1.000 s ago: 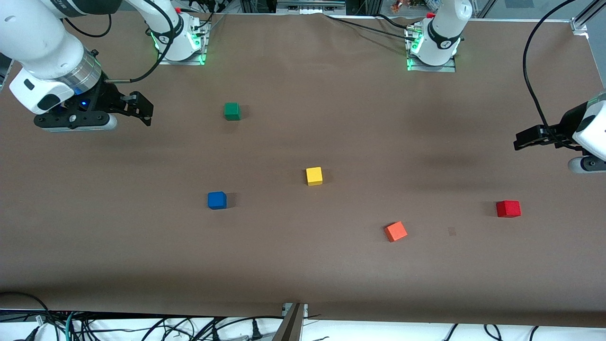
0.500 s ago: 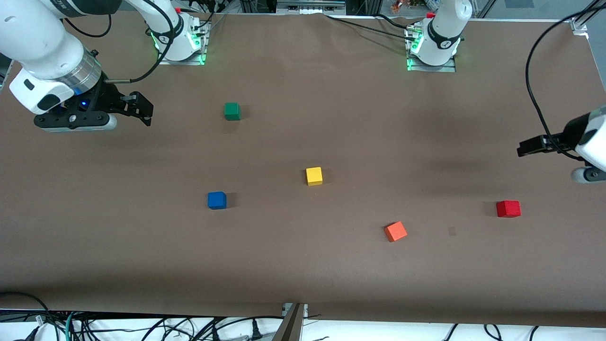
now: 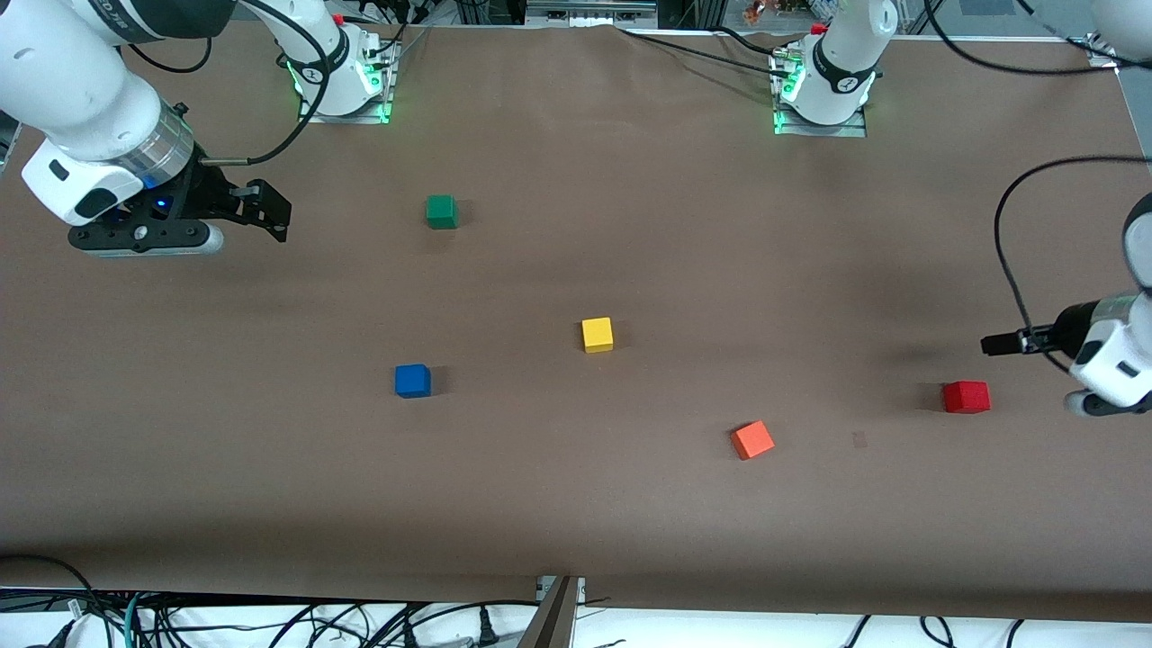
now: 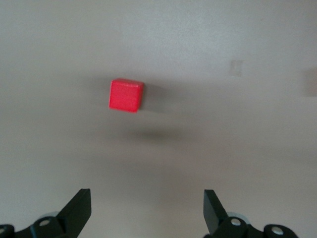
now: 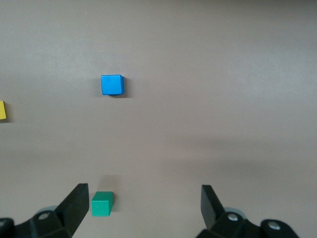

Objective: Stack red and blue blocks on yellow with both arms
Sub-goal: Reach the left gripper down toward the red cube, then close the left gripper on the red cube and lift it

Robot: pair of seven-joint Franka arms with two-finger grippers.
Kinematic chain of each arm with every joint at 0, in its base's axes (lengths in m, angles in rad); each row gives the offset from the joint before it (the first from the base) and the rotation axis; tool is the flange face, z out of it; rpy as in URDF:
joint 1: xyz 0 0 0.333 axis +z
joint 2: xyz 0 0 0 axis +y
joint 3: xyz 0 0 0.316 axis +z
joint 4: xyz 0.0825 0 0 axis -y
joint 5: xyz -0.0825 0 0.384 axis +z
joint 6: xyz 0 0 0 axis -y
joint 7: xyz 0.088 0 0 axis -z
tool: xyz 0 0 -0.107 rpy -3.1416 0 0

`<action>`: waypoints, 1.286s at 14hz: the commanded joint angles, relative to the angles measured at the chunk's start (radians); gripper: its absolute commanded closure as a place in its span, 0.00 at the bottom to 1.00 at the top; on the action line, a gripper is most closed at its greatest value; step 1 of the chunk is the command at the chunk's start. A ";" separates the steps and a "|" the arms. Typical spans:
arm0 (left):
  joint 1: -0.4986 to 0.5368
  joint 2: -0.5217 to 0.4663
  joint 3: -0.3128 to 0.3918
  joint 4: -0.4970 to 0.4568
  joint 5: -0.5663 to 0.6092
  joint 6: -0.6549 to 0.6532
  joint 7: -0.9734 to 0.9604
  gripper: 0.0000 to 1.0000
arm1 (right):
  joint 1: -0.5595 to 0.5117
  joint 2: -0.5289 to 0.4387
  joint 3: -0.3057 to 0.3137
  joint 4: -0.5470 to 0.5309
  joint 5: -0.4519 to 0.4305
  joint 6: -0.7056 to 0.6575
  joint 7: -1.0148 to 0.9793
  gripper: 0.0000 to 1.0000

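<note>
The yellow cube (image 3: 597, 334) sits mid-table. The blue block (image 3: 412, 380) lies beside it toward the right arm's end, slightly nearer the front camera. The red block (image 3: 967, 396) rests near the left arm's end. My left gripper (image 3: 994, 344) hangs open over the table just beside the red block (image 4: 126, 95), which lies ahead of its empty fingers (image 4: 79, 210). My right gripper (image 3: 270, 214) is open and empty over the right arm's end of the table. In its wrist view are the blue block (image 5: 112, 85) and an edge of the yellow cube (image 5: 2, 110).
A green cube (image 3: 441, 211) sits near the right arm's base, close to the right gripper (image 5: 143, 208). An orange cube (image 3: 751, 440) lies between the yellow cube and the red block, nearer the front camera. A black cable (image 3: 1008, 234) loops above the left gripper.
The left arm has swung toward the front camera, bringing its gripper close to the red block. The right arm has barely shifted. No cube has moved.
</note>
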 commanded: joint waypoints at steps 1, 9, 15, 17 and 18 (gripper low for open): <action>0.037 0.016 -0.006 -0.087 0.006 0.131 0.096 0.00 | -0.001 -0.003 0.012 0.015 -0.011 -0.015 0.010 0.00; 0.112 0.122 -0.020 -0.257 -0.003 0.532 0.232 0.00 | -0.001 -0.003 0.012 0.020 -0.009 -0.009 0.010 0.00; 0.117 0.171 -0.051 -0.255 -0.011 0.612 0.237 0.00 | -0.001 -0.003 0.012 0.021 0.006 -0.003 0.009 0.00; 0.115 0.174 -0.054 -0.252 -0.011 0.615 0.237 0.00 | -0.001 -0.006 0.013 0.023 0.007 -0.001 0.010 0.00; 0.115 0.174 -0.054 -0.250 -0.013 0.616 0.237 0.00 | -0.001 -0.006 0.013 0.023 0.009 0.000 0.010 0.00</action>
